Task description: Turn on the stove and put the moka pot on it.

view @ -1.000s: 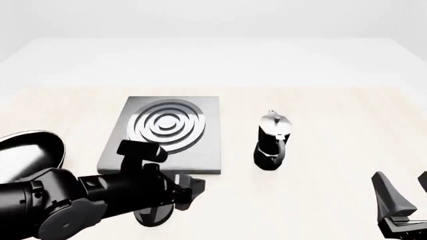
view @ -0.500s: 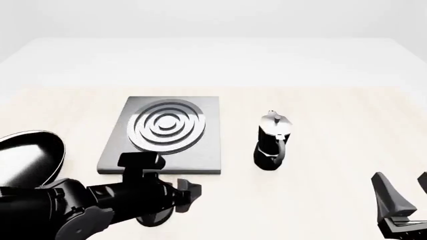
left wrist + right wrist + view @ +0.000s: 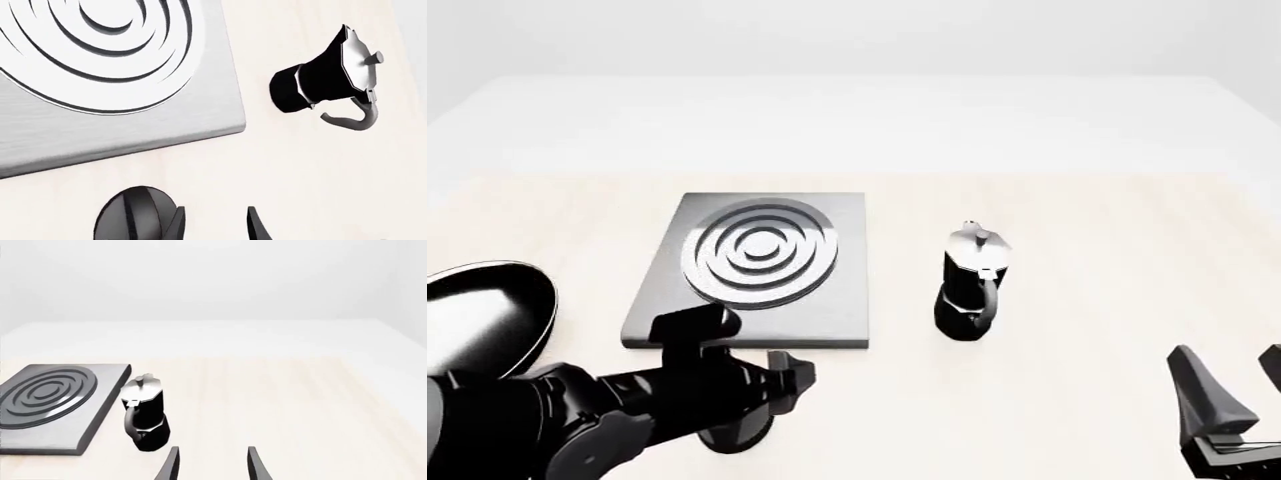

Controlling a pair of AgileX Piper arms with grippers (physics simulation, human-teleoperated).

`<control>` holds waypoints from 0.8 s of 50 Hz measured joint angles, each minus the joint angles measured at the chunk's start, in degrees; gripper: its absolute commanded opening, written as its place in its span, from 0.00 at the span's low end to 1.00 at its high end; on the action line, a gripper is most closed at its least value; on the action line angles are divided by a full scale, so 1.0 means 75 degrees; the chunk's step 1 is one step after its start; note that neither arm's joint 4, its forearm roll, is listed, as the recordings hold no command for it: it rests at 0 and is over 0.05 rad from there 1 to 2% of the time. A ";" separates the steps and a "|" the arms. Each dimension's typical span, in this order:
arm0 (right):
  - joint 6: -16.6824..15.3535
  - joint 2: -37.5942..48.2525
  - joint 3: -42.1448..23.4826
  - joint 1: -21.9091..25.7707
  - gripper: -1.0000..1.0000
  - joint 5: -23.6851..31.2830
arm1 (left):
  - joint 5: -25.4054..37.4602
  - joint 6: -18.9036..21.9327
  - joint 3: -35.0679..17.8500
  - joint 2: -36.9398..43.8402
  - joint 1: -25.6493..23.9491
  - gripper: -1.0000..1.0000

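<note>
Left gripper [image 3: 790,378]: fingers parted, empty, low over the black knob [image 3: 137,215], which sits just beside one fingertip. Stove slab [image 3: 767,272] just ahead. Moka pot [image 3: 972,285] upright, ahead and rightward, off the stove. Right gripper [image 3: 210,465]: fingers parted, empty, pot ahead-left.

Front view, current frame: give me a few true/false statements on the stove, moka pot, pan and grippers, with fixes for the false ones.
1. The moka pot stands on the burner. False: it stands upright on the table, right of the stove.
2. A black frying pan lies left of the stove. True.
3. The right gripper holds the moka pot. False: it is open and apart from the pot.
4. The left gripper is near the stove's front edge, by the black knob. True.
5. The burner is bare. True.
</note>
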 measured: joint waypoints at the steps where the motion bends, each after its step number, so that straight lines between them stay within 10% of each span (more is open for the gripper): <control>1: 0.0001 0.0000 0.0000 0.0004 1.00 0.0002 | -0.0002 -0.0014 0.0004 -0.0011 0.0026 1.00; 40: 0.0022 0.0001 0.0000 0.0098 1.00 0.0049 | 0.0160 0.0073 0.0215 -0.0344 0.1204 1.00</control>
